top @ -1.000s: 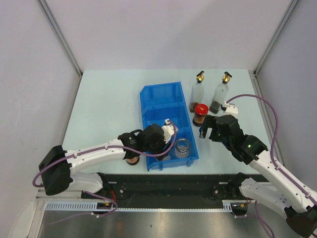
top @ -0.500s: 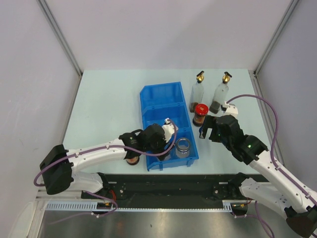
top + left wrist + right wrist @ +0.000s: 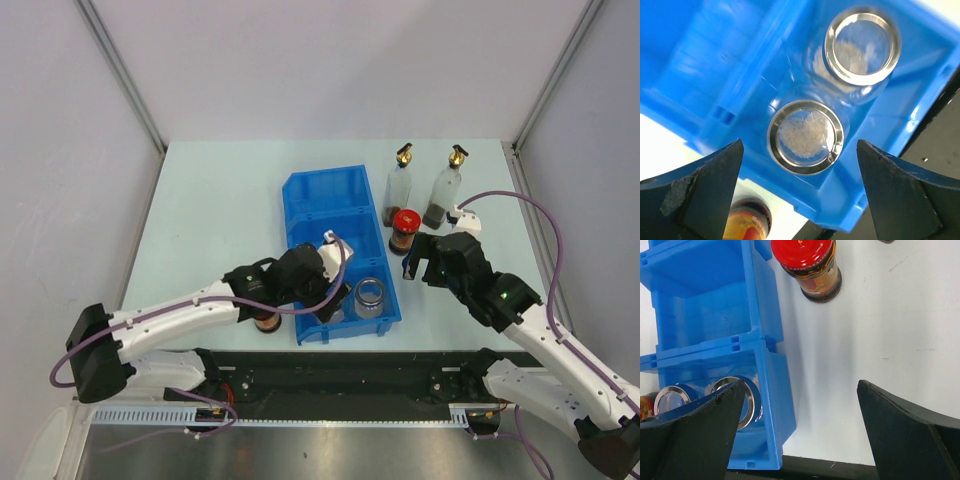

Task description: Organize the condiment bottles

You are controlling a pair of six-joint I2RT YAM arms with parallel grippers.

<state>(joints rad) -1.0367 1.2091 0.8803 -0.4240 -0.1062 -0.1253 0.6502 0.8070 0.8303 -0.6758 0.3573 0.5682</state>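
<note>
Two silver-lidded clear jars stand in the near compartment of the blue bin [image 3: 328, 196]; one [image 3: 370, 297] shows from above, the other is under my left gripper [image 3: 322, 290]. In the left wrist view both jars [image 3: 805, 136] [image 3: 862, 47] stand side by side, and the left gripper [image 3: 800, 143] hangs open above the nearer one, not touching it. A brown jar [image 3: 266, 321] stands on the table just left of the bin. A red-lidded brown jar [image 3: 404, 231] and two tall gold-spouted bottles [image 3: 399, 188] [image 3: 444, 192] stand right of the bin. My right gripper [image 3: 420, 257] is open, just near of the red-lidded jar [image 3: 810, 262].
The bin's [image 3: 705, 270] middle and far compartments hold nothing. The table's black front edge [image 3: 850, 472] lies on the near side of both grippers. White walls with metal corner posts enclose the table on three sides.
My left gripper has gone from partly open to wide open, letting go of the silver-lidded jar in the near compartment, and has drawn back slightly to the left. The right arm has not moved.
</note>
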